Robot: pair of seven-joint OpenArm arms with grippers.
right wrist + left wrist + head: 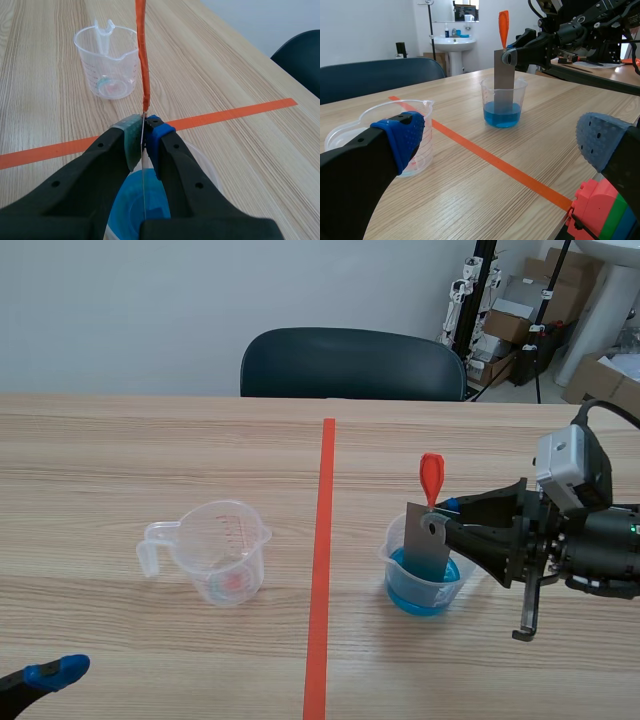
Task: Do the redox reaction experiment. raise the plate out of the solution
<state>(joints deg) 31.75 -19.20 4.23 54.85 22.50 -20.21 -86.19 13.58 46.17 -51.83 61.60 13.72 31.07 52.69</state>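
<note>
A grey metal plate (426,540) with an orange-red handle (431,478) stands upright in a clear cup (422,592) of blue solution, right of the tape line. Its lower end dips into the liquid. My right gripper (445,523) is shut on the plate's upper edge; in the right wrist view the pads (132,140) pinch the thin plate (143,185) edge-on, with the handle (142,55) rising ahead and the blue solution (142,210) below. From the left wrist view the plate (504,80) stands in the cup (503,105). My left gripper (495,145) is open, low at the near left of the table.
An empty clear measuring cup (215,550) with a handle stands left of the orange-red tape line (320,570). A dark chair (350,365) sits behind the table's far edge. A stack of coloured blocks (602,212) shows beside my left gripper.
</note>
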